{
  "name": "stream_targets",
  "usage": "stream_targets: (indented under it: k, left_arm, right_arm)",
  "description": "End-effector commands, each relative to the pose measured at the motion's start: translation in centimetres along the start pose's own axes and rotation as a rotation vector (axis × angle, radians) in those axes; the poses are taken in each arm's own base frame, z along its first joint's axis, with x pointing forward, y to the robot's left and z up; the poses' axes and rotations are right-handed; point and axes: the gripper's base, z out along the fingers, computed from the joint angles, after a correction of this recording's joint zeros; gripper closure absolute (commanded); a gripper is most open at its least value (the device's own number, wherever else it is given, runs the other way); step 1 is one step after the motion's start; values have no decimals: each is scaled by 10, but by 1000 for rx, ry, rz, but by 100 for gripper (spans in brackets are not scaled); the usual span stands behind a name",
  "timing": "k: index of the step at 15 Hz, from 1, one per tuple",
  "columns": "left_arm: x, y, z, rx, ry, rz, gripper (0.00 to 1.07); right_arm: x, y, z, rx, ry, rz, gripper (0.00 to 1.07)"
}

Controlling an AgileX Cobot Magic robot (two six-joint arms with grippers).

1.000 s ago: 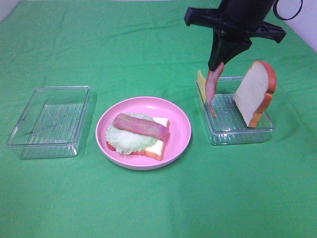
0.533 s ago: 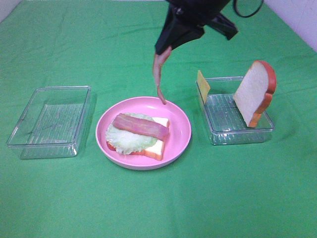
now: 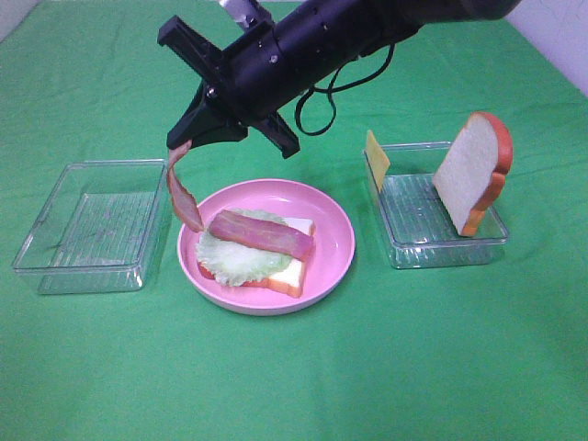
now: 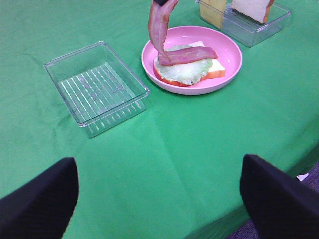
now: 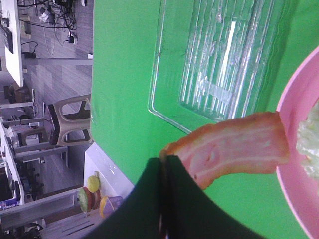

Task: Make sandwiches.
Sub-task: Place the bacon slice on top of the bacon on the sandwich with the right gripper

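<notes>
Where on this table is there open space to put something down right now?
The green cloth nearer the camera than the pink plate is bare from edge to edge. The clear tray left of the plate holds nothing. Crowded: the plate's left side, where the right gripper dangles a bacon strip.

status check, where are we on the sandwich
Right gripper shut on bacon strip, dangling at pink plate rim. Left gripper open, empty. Sandwich open-faced on plate, top bread slice leaning in tray. Nothing between strip and sandwich.
</notes>
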Motion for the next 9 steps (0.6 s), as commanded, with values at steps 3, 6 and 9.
stream_targets:
  k: [3, 6, 9]
  left_arm:
    - [1, 0, -2, 0, -27, -2, 24]
    - [1, 0, -2, 0, -27, -2, 24]
    - [1, 0, -2, 0, -27, -2, 24]
  right_arm:
    - [1, -21, 11, 124, 30, -33, 107]
    - [1, -45, 4, 390, 31, 7, 107]
    - [-1, -51, 1, 470, 10, -18, 104]
